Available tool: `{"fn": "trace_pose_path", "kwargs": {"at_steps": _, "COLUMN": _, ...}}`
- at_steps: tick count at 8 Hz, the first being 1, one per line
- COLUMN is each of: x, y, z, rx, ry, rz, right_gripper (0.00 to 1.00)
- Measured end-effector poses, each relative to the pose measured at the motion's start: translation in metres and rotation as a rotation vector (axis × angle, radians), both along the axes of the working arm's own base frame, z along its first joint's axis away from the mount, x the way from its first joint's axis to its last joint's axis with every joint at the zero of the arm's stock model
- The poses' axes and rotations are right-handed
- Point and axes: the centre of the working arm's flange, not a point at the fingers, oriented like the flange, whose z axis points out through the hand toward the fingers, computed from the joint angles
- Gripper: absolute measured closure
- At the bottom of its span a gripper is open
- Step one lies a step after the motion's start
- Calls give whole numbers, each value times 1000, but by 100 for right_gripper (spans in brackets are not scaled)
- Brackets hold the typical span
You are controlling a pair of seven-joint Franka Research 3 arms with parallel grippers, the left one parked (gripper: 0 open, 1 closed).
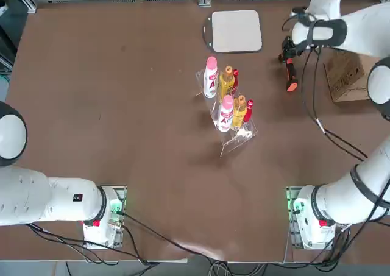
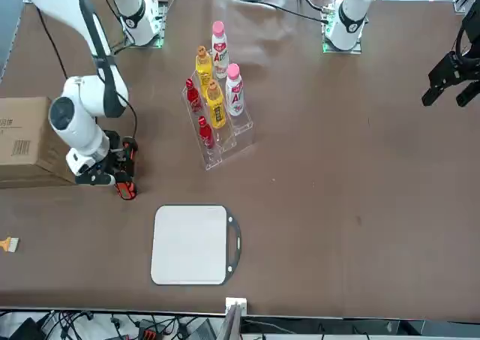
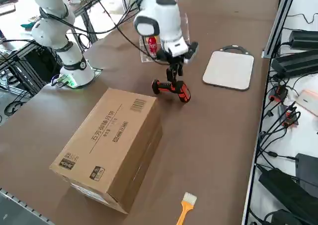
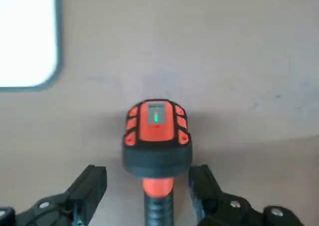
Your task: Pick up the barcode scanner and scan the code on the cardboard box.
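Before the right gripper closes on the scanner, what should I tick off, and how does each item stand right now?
1. Right gripper over the barcode scanner: ok.
2. Fingers open, one on each side of the handle with a gap: ok.
3. Scanner lying on the table, not lifted: ok.
4. Scanner clear of the grey pad and the bottle rack: ok.
5. Cardboard box beside the scanner, barcode on its top face uncovered: ok.
6. Fingers low enough to close on the handle: cannot tell.
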Motion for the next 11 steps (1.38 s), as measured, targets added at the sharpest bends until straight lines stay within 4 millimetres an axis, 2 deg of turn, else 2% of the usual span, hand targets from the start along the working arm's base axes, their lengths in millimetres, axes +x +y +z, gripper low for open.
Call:
{"fn": "trace_pose_path", "kwargs": {"at_steps": 2, "x": 4, "y": -3, "z": 100, "rx": 14, "ry": -3, "rz": -6, "right_gripper": 0}}
{"fn": "trace_pose_path", "kwargs": {"at_steps": 3, "x": 1, "y": -8, "z": 141, "rx": 18, "ry": 6, "rz": -15, "right_gripper": 0}}
{"fn": "trace_pose_path", "kwargs": {"at_steps": 6, "x": -8, "y": -47, "z": 240, "rx": 24, "ry": 41, "rz": -77, "right_gripper": 0}}
{"fn": "trace_pose_path", "kwargs": {"at_steps": 7, "x": -11, "y": -57, "z": 267, "rx": 24, "ry": 45, "rz": -91, "right_gripper": 0}}
{"fn": "trace_pose_path", "kwargs": {"at_steps": 8, "x": -13, "y": -57, "z": 288, "rx": 24, "ry": 49, "rz": -92, "right_gripper": 0}}
{"fn": "trace_pose_path", "kwargs": {"at_steps": 9, "x": -15, "y": -54, "z": 299, "rx": 23, "ry": 51, "rz": -87, "right_gripper": 0}}
{"fn": "trace_pose_path", "kwargs": {"at_steps": 11, "x": -13, "y": -49, "z": 298, "rx": 22, "ry": 59, "rz": -78, "right_gripper": 0}}
